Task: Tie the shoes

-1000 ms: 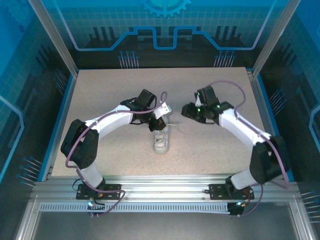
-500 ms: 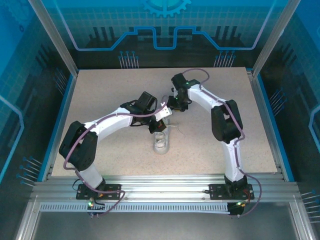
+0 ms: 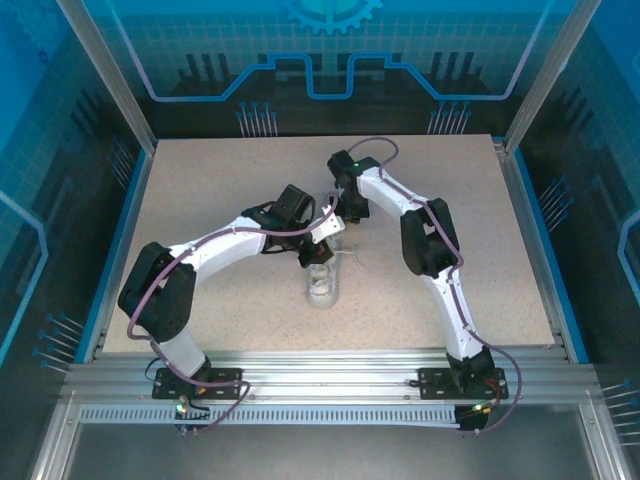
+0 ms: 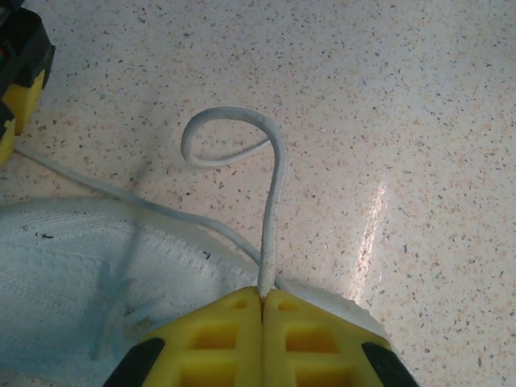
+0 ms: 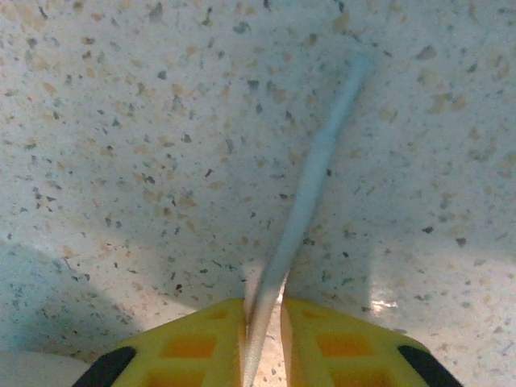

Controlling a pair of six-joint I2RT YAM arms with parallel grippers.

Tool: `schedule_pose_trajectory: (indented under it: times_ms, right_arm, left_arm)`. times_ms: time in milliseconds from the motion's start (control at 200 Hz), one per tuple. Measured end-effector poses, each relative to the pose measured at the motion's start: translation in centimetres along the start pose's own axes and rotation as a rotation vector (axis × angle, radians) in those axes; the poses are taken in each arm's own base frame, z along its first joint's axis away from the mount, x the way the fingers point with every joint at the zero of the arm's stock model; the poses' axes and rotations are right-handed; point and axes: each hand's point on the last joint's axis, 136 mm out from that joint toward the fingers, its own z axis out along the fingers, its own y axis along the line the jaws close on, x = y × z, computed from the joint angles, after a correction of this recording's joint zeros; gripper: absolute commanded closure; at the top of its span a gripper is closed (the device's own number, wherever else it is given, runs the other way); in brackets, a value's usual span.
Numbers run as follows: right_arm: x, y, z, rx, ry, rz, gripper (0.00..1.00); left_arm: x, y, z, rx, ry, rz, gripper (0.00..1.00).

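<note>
White shoe (image 3: 322,281) mid-table between both arms, left gripper (image 4: 263,300) pinched tight on looped lace (image 4: 274,161) over the shoe's mesh, right gripper (image 5: 263,310) narrowed onto straight lace (image 5: 310,173), speckled table (image 3: 200,180) beneath.

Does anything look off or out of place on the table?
Nothing damaged or spilled. The sneaker is untied: one lace curls loose from the shut left pincer, and a second strand runs through the right pincer.

The shoe (image 4: 72,258) runs off the left wrist view's lower-left edges, and from above the left gripper (image 3: 316,250) hides its far end. The right wrist's lace (image 5: 310,189) is blurred.
</note>
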Motion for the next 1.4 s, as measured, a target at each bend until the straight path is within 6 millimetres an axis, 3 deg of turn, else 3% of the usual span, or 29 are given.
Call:
schedule_pose_trajectory:
  times_ms: [110, 375, 495, 705, 816, 1041, 1401]
  right_arm:
    - [0.0, -0.1, 0.0, 0.015, -0.005, -0.008, 1.00]
    - [1.0, 0.3, -1.1, -0.020, -0.043, -0.063, 1.00]
    - [0.6, 1.7, -4.2, -0.080, -0.117, -0.090, 1.00]
    - [-1.7, 6.6, -13.8, -0.249, -0.365, -0.164, 1.00]
    - [-1.7, 9.1, -17.2, -0.327, -0.445, -0.207, 1.00]
    - [-1.3, 12.9, -19.8, -0.432, -0.489, -0.272, 1.00]
    - [-1.3, 15.0, -22.5, -0.528, -0.517, -0.296, 1.00]
  left_arm:
    - [0.4, 0.0, 0.0, -0.005, 0.005, -0.001, 1.00]
    - [1.0, -0.9, -1.2, -0.021, -0.033, 0.041, 1.00]
    - [1.1, -1.4, -1.8, -0.028, -0.047, 0.090, 1.00]
    - [0.7, -1.2, -2.6, -0.065, -0.065, 0.141, 1.00]
    - [0.4, -0.8, -3.3, -0.106, -0.071, 0.158, 1.00]
    - [0.3, 0.4, -4.1, -0.195, -0.054, 0.187, 1.00]
    - [-0.8, 2.5, -6.0, -0.355, -0.055, 0.303, 1.00]
